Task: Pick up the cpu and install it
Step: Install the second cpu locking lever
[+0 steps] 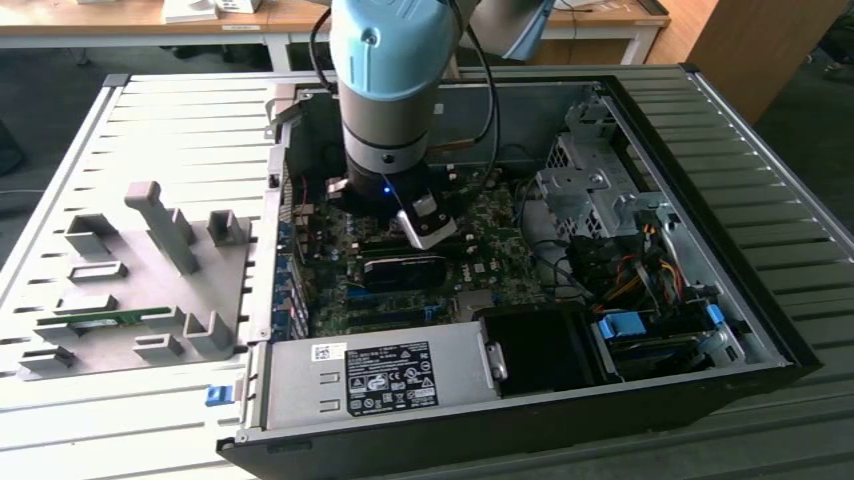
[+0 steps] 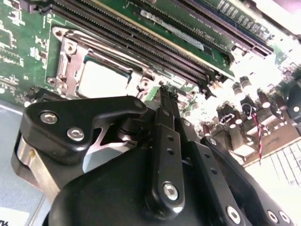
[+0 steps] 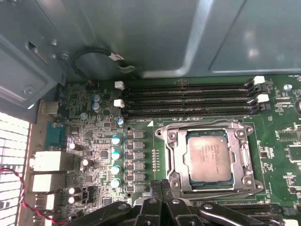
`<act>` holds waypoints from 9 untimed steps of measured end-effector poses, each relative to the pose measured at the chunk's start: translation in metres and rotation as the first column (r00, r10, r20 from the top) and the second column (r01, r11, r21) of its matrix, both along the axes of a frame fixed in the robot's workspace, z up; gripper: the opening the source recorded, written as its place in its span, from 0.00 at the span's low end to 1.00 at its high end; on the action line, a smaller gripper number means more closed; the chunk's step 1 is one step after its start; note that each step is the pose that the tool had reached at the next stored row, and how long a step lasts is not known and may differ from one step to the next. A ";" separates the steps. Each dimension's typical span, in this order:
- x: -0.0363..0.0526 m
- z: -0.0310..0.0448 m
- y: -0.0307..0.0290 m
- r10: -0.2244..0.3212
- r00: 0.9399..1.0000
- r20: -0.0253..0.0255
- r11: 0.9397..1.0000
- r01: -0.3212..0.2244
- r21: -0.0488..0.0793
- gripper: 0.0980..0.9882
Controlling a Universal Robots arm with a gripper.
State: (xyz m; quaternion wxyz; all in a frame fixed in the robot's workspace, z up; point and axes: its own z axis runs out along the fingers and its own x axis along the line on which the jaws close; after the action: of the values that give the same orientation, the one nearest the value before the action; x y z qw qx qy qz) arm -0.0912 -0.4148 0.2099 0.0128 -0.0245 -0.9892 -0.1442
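The cpu (image 3: 209,157) sits in its socket (image 3: 209,159), just beyond the tool (image 3: 162,188).

The arm (image 1: 390,80) hangs at a slight tilt, wrist pointing mostly down, its claw (image 2: 165,96) fingertips pressed together, holding nothing.

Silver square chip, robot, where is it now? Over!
Pincer shut, empty. Silver-grey square metal-topped chip sits in its metal-framed socket. Nothing on top.

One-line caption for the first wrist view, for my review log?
The cpu sits inside the metal-framed socket on the motherboard, beside empty memory slots.
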 end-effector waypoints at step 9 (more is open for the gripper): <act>0.0000 0.0141 0.0000 0.000 1.000 0.000 1.000 0.000 0.000 0.03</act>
State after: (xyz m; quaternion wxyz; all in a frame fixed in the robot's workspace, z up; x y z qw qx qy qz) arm -0.0912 -0.4148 0.2239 0.0128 -0.0245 -0.9892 -0.1443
